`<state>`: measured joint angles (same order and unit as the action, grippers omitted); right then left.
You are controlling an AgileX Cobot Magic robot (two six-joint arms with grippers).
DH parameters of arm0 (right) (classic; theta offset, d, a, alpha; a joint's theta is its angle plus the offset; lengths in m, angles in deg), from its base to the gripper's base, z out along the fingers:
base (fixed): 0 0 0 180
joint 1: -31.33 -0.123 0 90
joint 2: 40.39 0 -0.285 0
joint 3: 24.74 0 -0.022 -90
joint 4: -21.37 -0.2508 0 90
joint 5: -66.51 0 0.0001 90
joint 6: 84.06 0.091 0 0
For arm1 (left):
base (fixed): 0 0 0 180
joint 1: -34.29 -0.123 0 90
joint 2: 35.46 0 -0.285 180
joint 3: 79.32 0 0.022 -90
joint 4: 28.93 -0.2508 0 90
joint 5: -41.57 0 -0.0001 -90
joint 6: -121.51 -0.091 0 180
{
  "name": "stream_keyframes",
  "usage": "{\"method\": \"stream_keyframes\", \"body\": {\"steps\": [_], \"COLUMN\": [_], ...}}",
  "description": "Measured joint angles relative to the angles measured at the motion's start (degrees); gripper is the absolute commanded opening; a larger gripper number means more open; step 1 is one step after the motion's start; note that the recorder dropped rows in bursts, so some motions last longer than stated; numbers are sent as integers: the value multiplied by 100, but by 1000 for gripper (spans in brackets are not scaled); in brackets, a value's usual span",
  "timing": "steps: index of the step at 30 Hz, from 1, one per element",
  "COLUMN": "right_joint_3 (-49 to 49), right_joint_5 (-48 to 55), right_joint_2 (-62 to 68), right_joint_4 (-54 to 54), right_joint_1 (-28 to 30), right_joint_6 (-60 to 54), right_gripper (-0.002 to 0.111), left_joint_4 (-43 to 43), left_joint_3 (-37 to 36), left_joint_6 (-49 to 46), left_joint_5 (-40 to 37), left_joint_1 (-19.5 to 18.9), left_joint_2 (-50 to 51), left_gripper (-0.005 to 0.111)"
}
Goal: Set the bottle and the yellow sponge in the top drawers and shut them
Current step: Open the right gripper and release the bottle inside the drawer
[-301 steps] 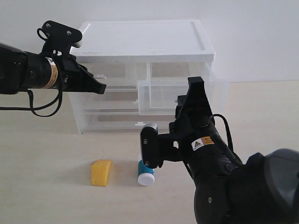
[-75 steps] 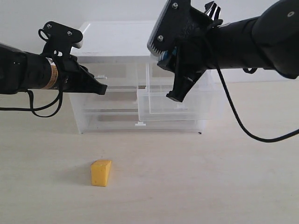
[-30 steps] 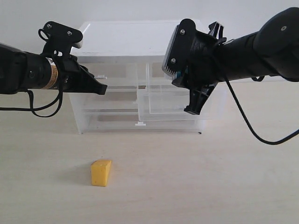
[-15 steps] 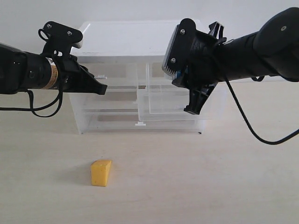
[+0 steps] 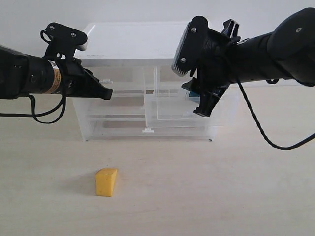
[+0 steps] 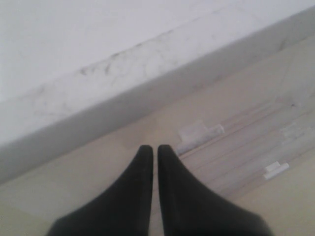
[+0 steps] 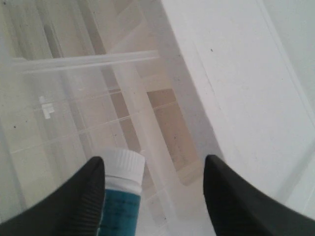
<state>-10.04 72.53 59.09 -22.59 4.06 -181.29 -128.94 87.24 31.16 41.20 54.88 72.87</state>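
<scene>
The black left arm [image 5: 29,76] sticks out level, left gripper [image 6: 152,147] pinched totally closed. The black right arm [image 5: 275,49] angles downward, right gripper [image 7: 152,164] with fingers partly open.

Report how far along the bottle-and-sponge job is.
Done: the bottle looks to be inside the pulled-out right top drawer, with the right gripper open beside it. In hand: nothing; the left gripper is shut and empty near the left top drawer, which looks closed. Left: the yellow sponge lies on the table, and the right drawer is not yet pushed in.
</scene>
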Motion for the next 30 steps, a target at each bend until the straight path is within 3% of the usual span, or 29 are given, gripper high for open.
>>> {"method": "stream_keyframes", "body": {"steps": [8,14,20,26,30], "right_joint_3": [0,0,0,0,0], "right_joint_5": [-99,-468,68,1090,1886], "right_joint_2": [0,-382,-1001,-1215,-1215], "right_joint_4": [0,-17,-65,-34,607], "right_joint_1": [0,0,0,0,0], "right_joint_6": [181,1390,3435,4849,6112], "right_gripper": [46,33,51,51,51], "left_joint_4": [0,0,0,0,0], "left_joint_3": [0,0,0,0,0], "left_joint_6": [0,0,0,0,0], "left_joint_5": [0,0,0,0,0], "left_joint_1": [0,0,0,0,0], "left_joint_2": [0,0,0,0,0], "left_gripper": [4,4,4,4,4]}}
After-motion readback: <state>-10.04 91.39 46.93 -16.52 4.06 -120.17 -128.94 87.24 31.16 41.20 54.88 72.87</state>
